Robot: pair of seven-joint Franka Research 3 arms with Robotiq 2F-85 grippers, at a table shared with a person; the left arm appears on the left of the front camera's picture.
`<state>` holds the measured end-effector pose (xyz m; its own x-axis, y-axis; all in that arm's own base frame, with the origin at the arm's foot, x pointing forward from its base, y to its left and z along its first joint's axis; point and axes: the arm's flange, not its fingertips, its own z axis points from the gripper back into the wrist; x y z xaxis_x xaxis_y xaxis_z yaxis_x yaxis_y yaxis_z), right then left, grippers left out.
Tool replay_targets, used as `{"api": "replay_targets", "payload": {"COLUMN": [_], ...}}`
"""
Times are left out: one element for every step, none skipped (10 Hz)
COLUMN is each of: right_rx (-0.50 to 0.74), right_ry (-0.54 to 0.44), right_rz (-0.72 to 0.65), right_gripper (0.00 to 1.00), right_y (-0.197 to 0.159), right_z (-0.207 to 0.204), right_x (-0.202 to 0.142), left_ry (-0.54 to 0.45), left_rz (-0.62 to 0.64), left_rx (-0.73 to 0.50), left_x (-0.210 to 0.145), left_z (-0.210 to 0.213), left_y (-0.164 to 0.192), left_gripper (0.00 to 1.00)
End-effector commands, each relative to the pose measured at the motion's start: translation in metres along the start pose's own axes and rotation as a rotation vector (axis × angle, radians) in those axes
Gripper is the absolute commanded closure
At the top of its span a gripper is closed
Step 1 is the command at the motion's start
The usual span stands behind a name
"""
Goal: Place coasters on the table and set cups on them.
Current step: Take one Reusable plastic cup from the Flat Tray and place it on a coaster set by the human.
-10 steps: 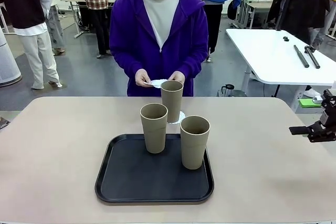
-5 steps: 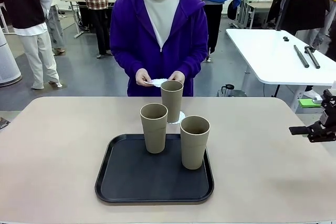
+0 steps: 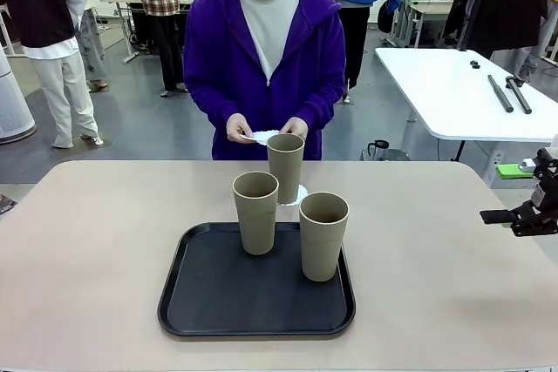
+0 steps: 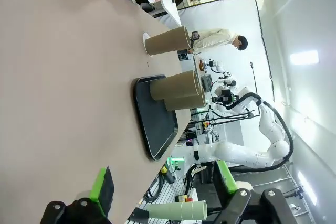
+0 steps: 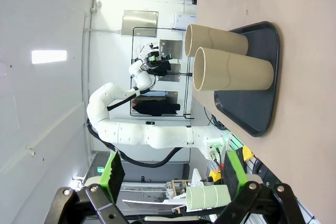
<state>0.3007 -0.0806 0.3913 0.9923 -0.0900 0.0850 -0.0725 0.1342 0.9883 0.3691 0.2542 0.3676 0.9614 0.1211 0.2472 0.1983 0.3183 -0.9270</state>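
Saw left gripper [image 4: 164,182] and right gripper [image 5: 172,169] spread wide, empty; two cups [image 3: 255,213] on tray [image 3: 253,307], third on coaster [image 3: 302,195] beyond.

Matte, smooth tan cups [image 3: 255,215], finish faintly grainy. Black tray [image 3: 209,307], plastic-looking, smooth, low sheen along rim. Beige table [image 3: 87,250], smooth matte top. White coaster [image 3: 302,195] under far cup, thin paper, lacy scalloped edge. Purple hoodie [image 3: 218,63], soft matte cloth.
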Motion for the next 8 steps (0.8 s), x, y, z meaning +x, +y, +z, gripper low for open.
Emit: {"api": "replay_targets", "payload": {"right_rx": [0.011, 0.011, 0.011, 0.011, 0.011, 0.011, 0.011, 0.011], "right_ry": [0.002, 0.002, 0.002, 0.002, 0.002, 0.002, 0.002, 0.002], "right_rz": [0.003, 0.003, 0.003, 0.003, 0.003, 0.003, 0.003, 0.003], "right_gripper": [0.0, 0.0, 0.0, 0.0, 0.0, 0.0, 0.0, 0.0], "right_y": [0.0016, 0.0016, 0.0016, 0.0016, 0.0016, 0.0016, 0.0016, 0.0016], "right_z": [-0.0002, -0.0002, -0.0002, -0.0002, -0.0002, -0.0002, -0.0002, -0.0002], "right_x": [0.0002, 0.0002, 0.0002, 0.0002, 0.0002, 0.0002, 0.0002, 0.0002], "left_ry": [-0.003, -0.003, -0.003, -0.003, -0.003, -0.003, -0.003, -0.003], "left_rz": [0.01, 0.01, 0.01, 0.01, 0.01, 0.01, 0.01, 0.01], "left_rx": [0.0, 0.0, 0.0, 0.0, 0.0, 0.0, 0.0, 0.0], "left_x": [-0.0008, -0.0008, -0.0008, -0.0008, -0.0008, -0.0008, -0.0008, -0.0008], "left_z": [0.0033, 0.0033, 0.0033, 0.0033, 0.0033, 0.0033, 0.0033, 0.0033], "left_y": [0.0044, 0.0044, 0.0044, 0.0044, 0.0044, 0.0044, 0.0044, 0.0044], "left_gripper": [0.0, 0.0, 0.0, 0.0, 0.0, 0.0, 0.0, 0.0]}}
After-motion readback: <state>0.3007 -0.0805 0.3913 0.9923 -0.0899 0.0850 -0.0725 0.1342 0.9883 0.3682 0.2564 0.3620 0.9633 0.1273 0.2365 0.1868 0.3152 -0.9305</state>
